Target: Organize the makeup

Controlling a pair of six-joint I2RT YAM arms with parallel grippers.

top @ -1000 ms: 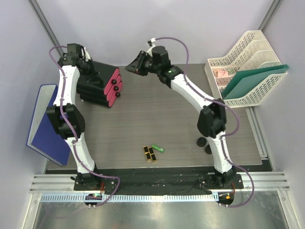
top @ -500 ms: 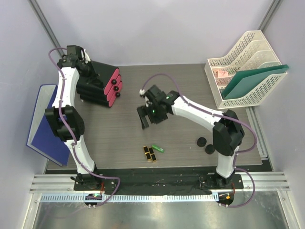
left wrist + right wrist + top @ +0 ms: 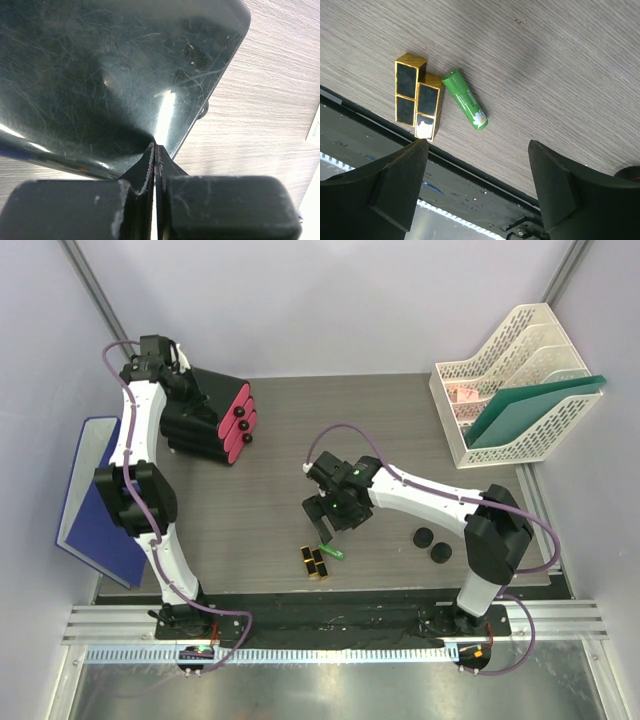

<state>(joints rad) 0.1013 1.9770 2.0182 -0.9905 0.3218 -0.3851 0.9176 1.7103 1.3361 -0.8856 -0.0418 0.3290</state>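
Observation:
Two black-and-gold lipsticks (image 3: 314,562) (image 3: 406,89) lie side by side near the table's front edge, with a green tube (image 3: 332,552) (image 3: 465,106) touching them on the right. My right gripper (image 3: 325,532) (image 3: 477,145) hovers open just above and beside the green tube, holding nothing. Two black round compacts (image 3: 432,545) rest on the table to the right. At the back left, my left gripper (image 3: 185,390) (image 3: 155,148) is shut, its tips against the glossy wall of the black box (image 3: 200,412) (image 3: 100,75) with pink drawers (image 3: 237,422).
A white file rack (image 3: 500,360) holding a green folder (image 3: 530,410) stands at the back right. A blue binder (image 3: 95,500) leans off the table's left side. A black strip (image 3: 330,612) runs along the near edge by the arm bases.
The right arm swung from beside the black box at the back down to the front. Its gripper opened and now hangs over the green tube. The left arm has not moved.

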